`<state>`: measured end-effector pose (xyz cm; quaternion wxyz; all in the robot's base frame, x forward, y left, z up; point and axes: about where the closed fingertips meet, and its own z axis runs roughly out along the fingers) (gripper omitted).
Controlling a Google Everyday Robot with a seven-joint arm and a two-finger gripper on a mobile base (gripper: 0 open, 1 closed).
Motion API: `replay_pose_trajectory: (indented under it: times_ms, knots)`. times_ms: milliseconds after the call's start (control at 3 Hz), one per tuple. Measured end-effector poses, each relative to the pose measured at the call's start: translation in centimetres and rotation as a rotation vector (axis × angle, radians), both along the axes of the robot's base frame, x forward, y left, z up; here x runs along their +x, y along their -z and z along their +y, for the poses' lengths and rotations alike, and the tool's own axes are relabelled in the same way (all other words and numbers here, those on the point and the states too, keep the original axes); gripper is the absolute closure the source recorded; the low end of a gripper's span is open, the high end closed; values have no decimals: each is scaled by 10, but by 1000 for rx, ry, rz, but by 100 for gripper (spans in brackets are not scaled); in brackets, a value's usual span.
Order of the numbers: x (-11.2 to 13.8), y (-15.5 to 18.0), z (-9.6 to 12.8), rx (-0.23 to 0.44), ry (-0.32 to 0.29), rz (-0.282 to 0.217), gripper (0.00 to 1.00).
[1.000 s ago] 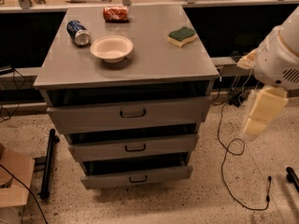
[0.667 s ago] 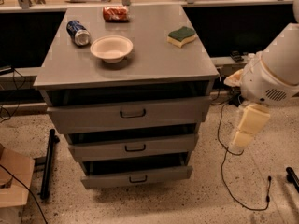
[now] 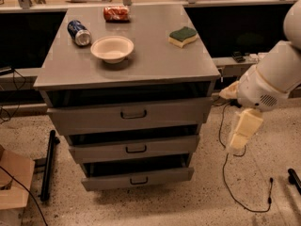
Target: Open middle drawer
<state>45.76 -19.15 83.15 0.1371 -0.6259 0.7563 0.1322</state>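
Note:
The middle drawer (image 3: 134, 149) is a wide, shallow grey metal front with a small dark bail handle (image 3: 136, 149), the second of three in a grey cabinet. A dark gap shows above its front. My gripper (image 3: 239, 138) is cream-coloured and hangs below the white arm (image 3: 273, 76), to the right of the cabinet. It is higher than the middle drawer, apart from it, and not touching anything.
The taller top drawer (image 3: 131, 114) and the narrower bottom drawer (image 3: 138, 179) sit above and below. On the cabinet top (image 3: 150, 55) are a white bowl (image 3: 112, 48), a blue can (image 3: 78, 32), a red can (image 3: 116, 13) and a green sponge (image 3: 183, 36). A black cable (image 3: 235, 187) lies on the floor at right, a cardboard box (image 3: 14, 182) at left.
The arm and gripper have moved left and downward, closer to the cabinet's right side. The drawers have not moved.

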Motion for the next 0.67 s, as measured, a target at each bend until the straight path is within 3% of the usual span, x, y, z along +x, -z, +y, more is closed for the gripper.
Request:
replay_pose_trajectory:
  times_ms: [333, 667]
  knots:
    - [-4, 30, 8, 16, -30, 40, 0]
    - [2, 84, 13, 56, -48, 81, 0]
